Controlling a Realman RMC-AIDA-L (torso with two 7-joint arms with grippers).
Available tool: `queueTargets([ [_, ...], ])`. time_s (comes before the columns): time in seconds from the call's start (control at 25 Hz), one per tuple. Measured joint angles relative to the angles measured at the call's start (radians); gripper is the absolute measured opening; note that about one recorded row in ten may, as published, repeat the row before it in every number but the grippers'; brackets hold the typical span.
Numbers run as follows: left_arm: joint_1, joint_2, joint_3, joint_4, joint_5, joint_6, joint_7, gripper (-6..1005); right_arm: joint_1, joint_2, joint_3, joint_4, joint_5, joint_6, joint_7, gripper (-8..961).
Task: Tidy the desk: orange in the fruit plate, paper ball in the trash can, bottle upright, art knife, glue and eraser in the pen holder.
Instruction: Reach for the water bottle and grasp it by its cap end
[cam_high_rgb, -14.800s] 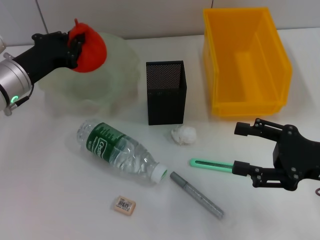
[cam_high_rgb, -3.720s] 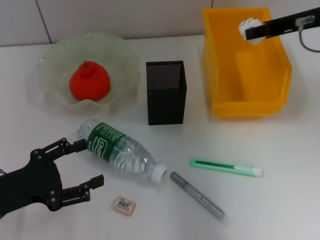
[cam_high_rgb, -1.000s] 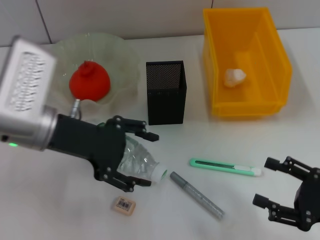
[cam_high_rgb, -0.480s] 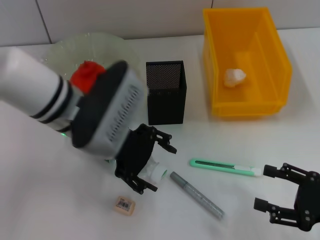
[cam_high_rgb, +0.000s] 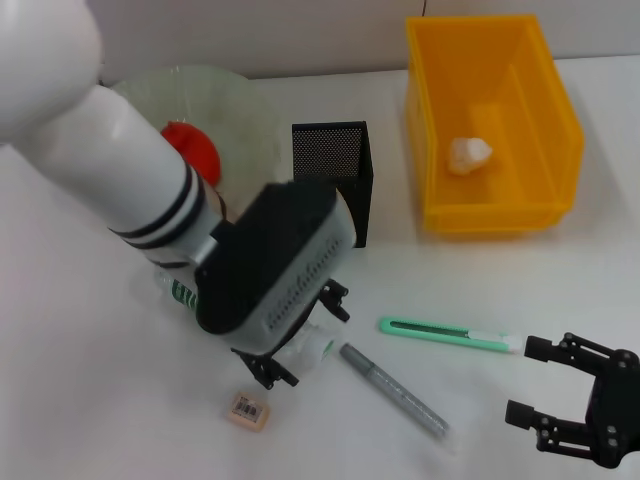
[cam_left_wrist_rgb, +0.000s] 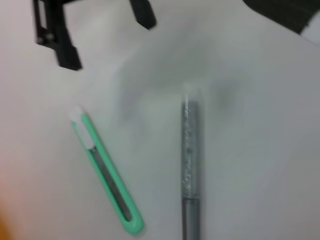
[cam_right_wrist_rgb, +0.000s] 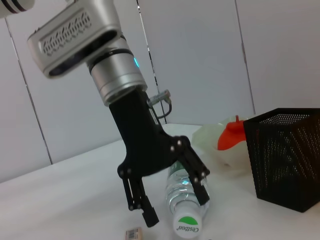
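Observation:
The clear bottle (cam_right_wrist_rgb: 184, 200) lies on its side, cap toward me, mostly hidden under my left arm in the head view. My left gripper (cam_high_rgb: 308, 340) is open, its fingers straddling the bottle near the neck. The orange (cam_high_rgb: 192, 142) sits in the fruit plate (cam_high_rgb: 245, 112). Inside the yellow trash can (cam_high_rgb: 562, 130) rests the paper ball (cam_high_rgb: 468, 152). On the table lie the green art knife (cam_high_rgb: 450, 335), the grey glue stick (cam_high_rgb: 395, 390) and the eraser (cam_high_rgb: 248, 410). The black mesh pen holder (cam_high_rgb: 345, 160) stands behind. Near the front right my right gripper (cam_high_rgb: 572, 405) is open and holds nothing.
My left arm's white and black body covers the table between the plate and the pen holder. The knife (cam_left_wrist_rgb: 105, 180) and glue stick (cam_left_wrist_rgb: 189, 170) lie side by side to the right of the bottle's cap.
My left arm has swung further over the bottle, now hiding most of it, with the fingers still spread at its neck. The right gripper has barely shifted.

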Motion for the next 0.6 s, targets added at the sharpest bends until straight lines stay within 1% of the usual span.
queueTargets([
  [0.08, -0.012, 0.000, 0.048, 0.002, 0.025, -0.020, -0.028, 845, 0.000, 0.001, 0.000, 0.003, -0.001, 0.000, 0.000, 817],
  [0.28, -0.025, 0.000, 0.087, 0.002, 0.042, -0.051, -0.064, 845, 0.000, 0.002, 0.000, 0.007, -0.003, 0.000, 0.001, 816],
  [0.6, -0.037, 0.000, 0.120, 0.002, 0.039, -0.067, -0.091, 844, 0.000, 0.002, 0.000, 0.008, -0.003, 0.000, 0.001, 817],
])
